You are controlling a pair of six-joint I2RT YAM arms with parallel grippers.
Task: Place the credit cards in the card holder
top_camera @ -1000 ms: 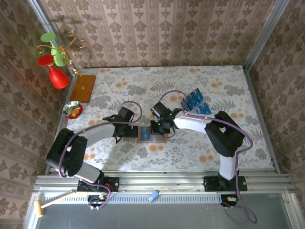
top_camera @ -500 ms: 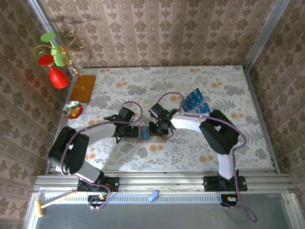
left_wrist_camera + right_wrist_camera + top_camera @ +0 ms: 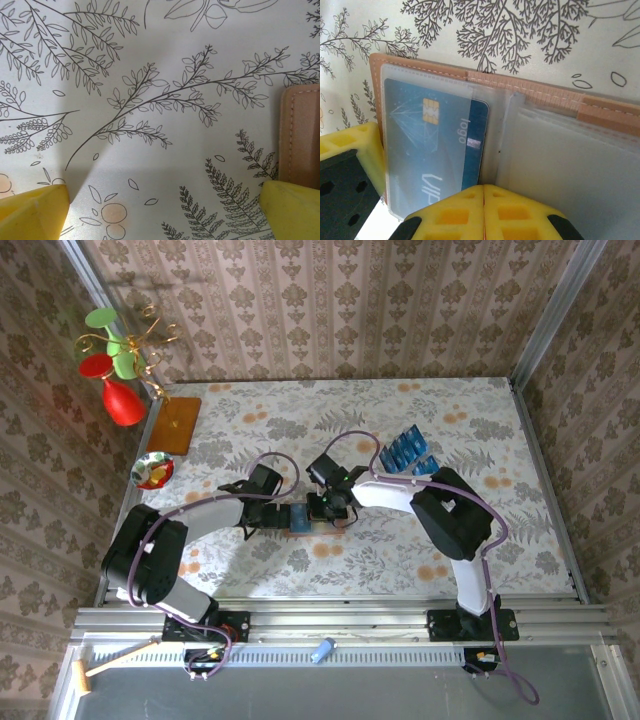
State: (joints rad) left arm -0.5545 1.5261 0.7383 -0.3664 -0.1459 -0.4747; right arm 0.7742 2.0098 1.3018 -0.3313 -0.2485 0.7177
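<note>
Right gripper (image 3: 484, 200), jaws pressed together, tips at the edge of a card (image 3: 435, 145) lying mostly inside the holder (image 3: 530, 89) sleeve.
Push straight along the sleeve, tips low; the left gripper (image 3: 162, 215), spread wide beside the holder, could brace it against sliding.

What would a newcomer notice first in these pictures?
In the right wrist view, a blue credit card sits in a clear sleeve of the open card holder, with the shut right gripper at its near edge. From above, more blue cards cluster on the floral table, beyond the right arm.
</note>
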